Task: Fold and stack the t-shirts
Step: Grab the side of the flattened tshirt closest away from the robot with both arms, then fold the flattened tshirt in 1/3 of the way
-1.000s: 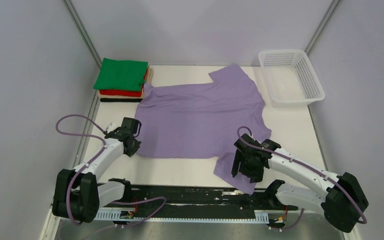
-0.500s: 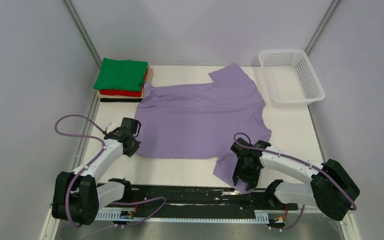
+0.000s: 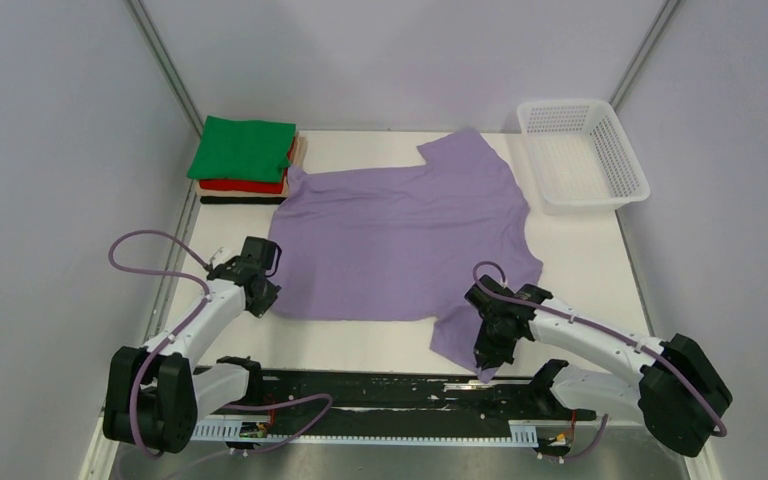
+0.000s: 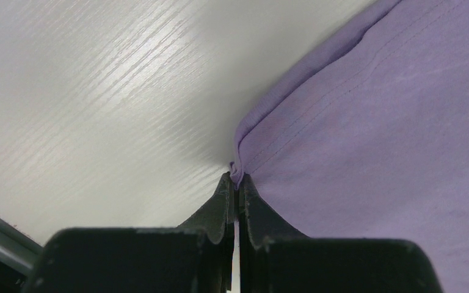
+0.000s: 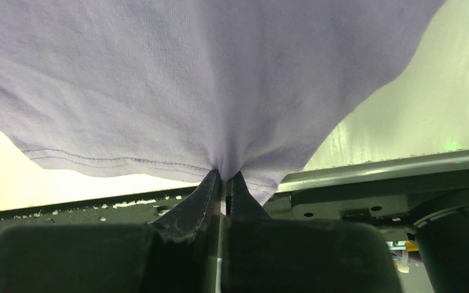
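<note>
Four folded shirts (image 3: pixel 242 148) stacked far left, green on top, we note left gripper (image 4: pixel 236 183) pinched tight on near-left corner of lavender t-shirt (image 3: pixel 400 240), shirt spread mid-table, its far hem corner touching the stack, right gripper (image 5: pixel 223 180) clamped on near-right sleeve, white mesh basket (image 3: pixel 563 102) far right.

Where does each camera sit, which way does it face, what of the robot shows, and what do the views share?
Top external: above and behind the bases, looking down on the table, lavender t-shirt, folded stack and basket; both arms show.
Left wrist: on the left arm, facing along the shut left gripper pinching the shirt's hem corner.
Right wrist: on the right arm, facing along the shut right gripper pinching a sleeve.
Shared: all three show the lavender t-shirt.
</note>
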You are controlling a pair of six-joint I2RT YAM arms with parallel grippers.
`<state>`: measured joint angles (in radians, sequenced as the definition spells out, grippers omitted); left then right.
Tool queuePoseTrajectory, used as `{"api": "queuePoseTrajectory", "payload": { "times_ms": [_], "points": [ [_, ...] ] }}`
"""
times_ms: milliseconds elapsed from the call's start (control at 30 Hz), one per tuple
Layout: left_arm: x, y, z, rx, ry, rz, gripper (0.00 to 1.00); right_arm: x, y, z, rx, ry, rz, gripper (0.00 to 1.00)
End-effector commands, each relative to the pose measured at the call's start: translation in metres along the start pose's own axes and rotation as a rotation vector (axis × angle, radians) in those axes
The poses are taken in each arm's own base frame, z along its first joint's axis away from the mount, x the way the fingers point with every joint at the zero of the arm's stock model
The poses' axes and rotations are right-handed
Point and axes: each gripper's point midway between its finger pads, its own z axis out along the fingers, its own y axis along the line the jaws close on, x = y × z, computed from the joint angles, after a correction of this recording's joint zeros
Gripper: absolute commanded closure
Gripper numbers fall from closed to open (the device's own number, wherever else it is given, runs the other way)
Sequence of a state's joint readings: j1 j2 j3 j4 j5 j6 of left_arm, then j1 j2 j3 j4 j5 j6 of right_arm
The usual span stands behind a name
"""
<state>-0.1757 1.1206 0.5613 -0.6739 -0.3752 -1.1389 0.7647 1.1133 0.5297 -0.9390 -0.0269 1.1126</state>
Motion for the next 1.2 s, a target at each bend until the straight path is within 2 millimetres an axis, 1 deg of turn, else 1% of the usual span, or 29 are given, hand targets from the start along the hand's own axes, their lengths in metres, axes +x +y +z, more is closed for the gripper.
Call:
{"api": "queuePoseTrajectory", "payload": {
  "times_ms": [0,133,233,367,433,500,600,667,700,733,767,833,900,933,1000,1033,1133,1167],
  "points": [
    [-0.009,0.009,-0.016,-0.016,-0.026,-0.006,1.0,0.001,-0.004,-0.019,-0.005,-0.004,-0.029,1.0],
    [-0.005,0.016,-0.025,0.001,-0.007,-0.012,1.0,0.014,-0.019,-0.029,0.031,0.048,-0.046,1.0],
    [0.0,0.025,-0.031,-0.005,0.01,-0.011,1.0,0.027,-0.02,-0.036,0.011,0.102,-0.052,1.0],
    [0.008,0.036,-0.034,-0.009,0.029,-0.016,1.0,0.039,-0.022,-0.046,-0.02,0.14,-0.053,1.0],
    [0.011,0.039,-0.034,-0.006,0.034,-0.017,1.0,0.042,-0.023,-0.048,-0.034,0.152,-0.053,1.0],
    [0.011,0.04,-0.035,0.002,0.03,-0.021,1.0,0.04,-0.022,-0.046,-0.042,0.137,-0.055,1.0],
    [0.009,0.032,-0.037,0.038,0.028,-0.018,1.0,0.029,-0.013,-0.047,-0.067,0.084,-0.057,1.0],
    [0.01,0.026,-0.037,0.064,0.036,-0.018,1.0,0.017,-0.003,-0.051,-0.098,0.029,-0.055,1.0],
    [0.011,0.023,-0.037,0.074,0.047,-0.015,1.0,0.011,0.002,-0.053,-0.118,-0.002,-0.053,1.0],
    [0.01,0.018,-0.037,0.09,0.046,-0.018,1.0,0.0,0.016,-0.055,-0.17,-0.048,-0.053,1.0],
    [0.009,0.014,-0.038,0.102,0.049,-0.019,1.0,-0.004,0.015,-0.056,-0.168,-0.064,-0.048,1.0],
    [0.005,0.006,-0.04,0.124,0.044,-0.02,1.0,-0.017,0.025,-0.06,-0.21,-0.111,-0.06,1.0],
    [0.0,-0.001,-0.042,0.138,0.036,-0.025,1.0,-0.031,0.034,-0.069,-0.233,-0.166,-0.08,1.0],
    [-0.001,-0.004,-0.042,0.139,0.034,-0.025,1.0,-0.045,0.034,-0.072,-0.215,-0.223,-0.074,1.0],
    [-0.006,-0.012,-0.043,0.149,0.031,-0.027,1.0,-0.061,0.038,-0.08,-0.216,-0.28,-0.074,1.0],
    [-0.009,-0.018,-0.045,0.164,0.027,-0.028,1.0,-0.068,0.043,-0.084,-0.233,-0.299,-0.075,1.0],
    [-0.014,-0.027,-0.044,0.158,0.028,-0.021,1.0,-0.085,0.056,-0.092,-0.289,-0.319,-0.09,1.0],
    [-0.018,-0.032,-0.046,0.165,0.018,-0.023,1.0,-0.094,0.058,-0.095,-0.3,-0.332,-0.076,1.0]
  ]
}}
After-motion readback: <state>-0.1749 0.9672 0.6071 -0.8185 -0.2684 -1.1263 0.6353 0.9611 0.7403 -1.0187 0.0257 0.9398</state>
